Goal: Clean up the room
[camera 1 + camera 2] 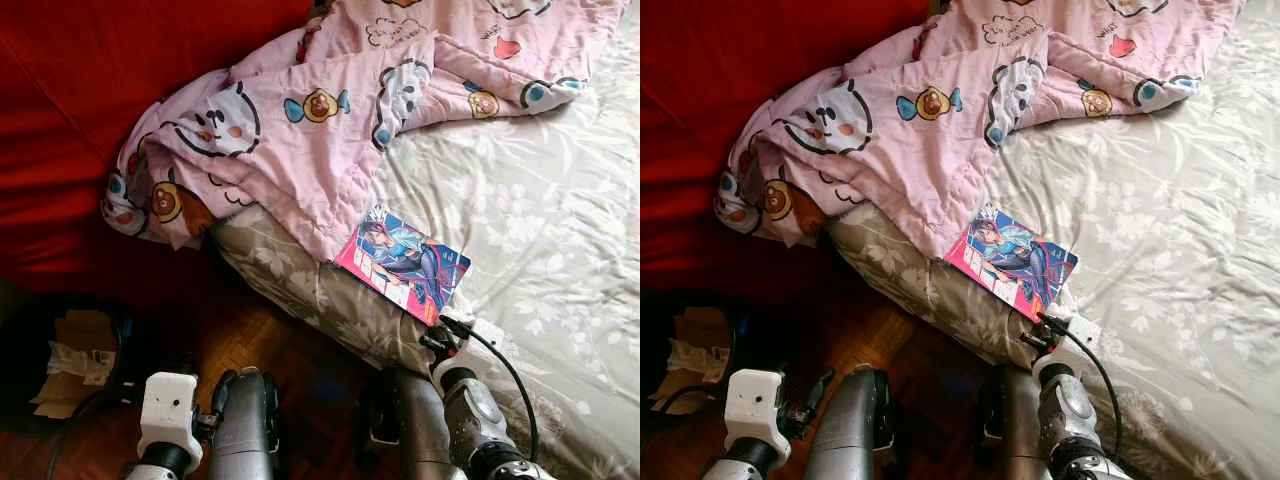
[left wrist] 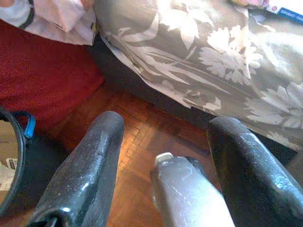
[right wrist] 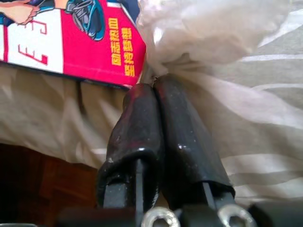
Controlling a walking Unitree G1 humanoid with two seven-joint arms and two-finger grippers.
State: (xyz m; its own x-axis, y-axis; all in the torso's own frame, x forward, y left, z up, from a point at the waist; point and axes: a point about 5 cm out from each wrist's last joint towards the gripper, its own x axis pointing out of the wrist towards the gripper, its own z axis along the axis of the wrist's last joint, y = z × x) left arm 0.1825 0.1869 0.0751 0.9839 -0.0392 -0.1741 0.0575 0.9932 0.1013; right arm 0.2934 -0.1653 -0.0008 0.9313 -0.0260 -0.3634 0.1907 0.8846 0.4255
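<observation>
A dark bin (image 1: 40,420) stands on the wooden floor (image 1: 270,350) at the robot's left, close to the red wall of fabric (image 1: 90,90) beside the bed. Inside it lie crumpled pieces of paper and cardboard (image 1: 70,365); its blue handle part (image 2: 28,126) shows at its rim in the left wrist view.

The bed (image 1: 540,200) fills the right side, covered by a grey-beige sheet (image 1: 1160,220) printed with pale flowers, which hangs over the near edge toward the floor. A pink quilt (image 1: 320,120) with cartoon animals lies bunched across the far-left corner of the bed, spilling over the left edge against the red fabric. A comic book (image 1: 405,262) with a bright pink and blue cover lies flat near the bed's near edge, one corner tucked just under the quilt's hem.

The right gripper (image 3: 156,94) rests at the bed's near edge, just beside the book's lower corner. Its two black fingers (image 3: 180,137) are pressed together, pinching a crumpled wad of thin white tissue or plastic (image 3: 208,33), which lies next to the book's pink cover.

The left gripper (image 2: 165,156) hangs low over the parquet floor near the bed's side, fingers (image 2: 90,165) spread wide apart with nothing between them. The robot's silver forearm (image 1: 243,430) shows below.
</observation>
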